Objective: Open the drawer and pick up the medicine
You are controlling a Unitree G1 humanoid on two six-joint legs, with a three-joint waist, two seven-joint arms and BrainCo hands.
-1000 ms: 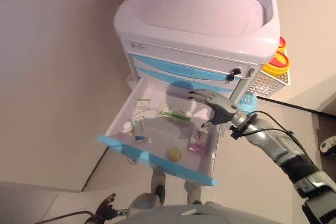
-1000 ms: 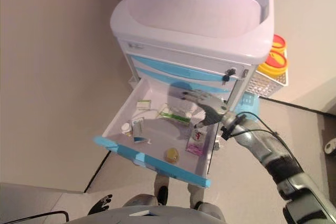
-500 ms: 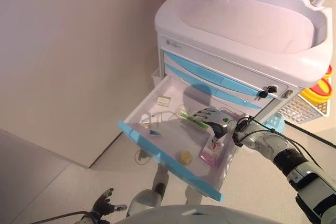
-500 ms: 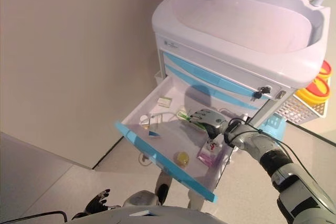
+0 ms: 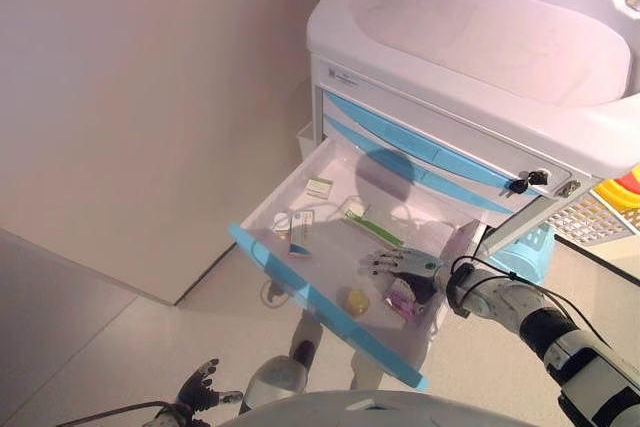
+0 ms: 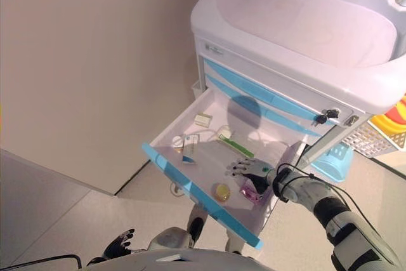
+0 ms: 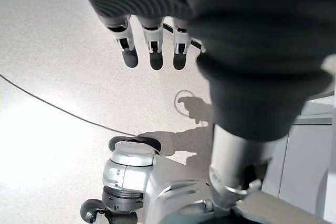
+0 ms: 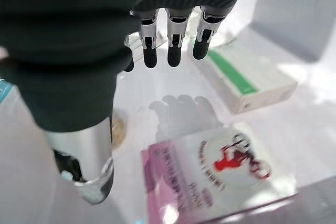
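**Right hand lowered into the open drawer**

The right hand [image 5: 405, 265] has come down from above the green-striped box [image 5: 372, 228] to hover just over the pink medicine box [image 8: 220, 179], fingers straight, holding nothing. The drawer [image 5: 300, 292] is open; grasping remains, so the fingers must close round that box.

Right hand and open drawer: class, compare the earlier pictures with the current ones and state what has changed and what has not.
The right hand has come down from above the drawer and now hovers low, fingers straight, over the pink medicine box, holding nothing. The camera has also shifted. The drawer stayed open, the green-striped box, the other contents unmoved, and the left hand stayed idle by the floor.
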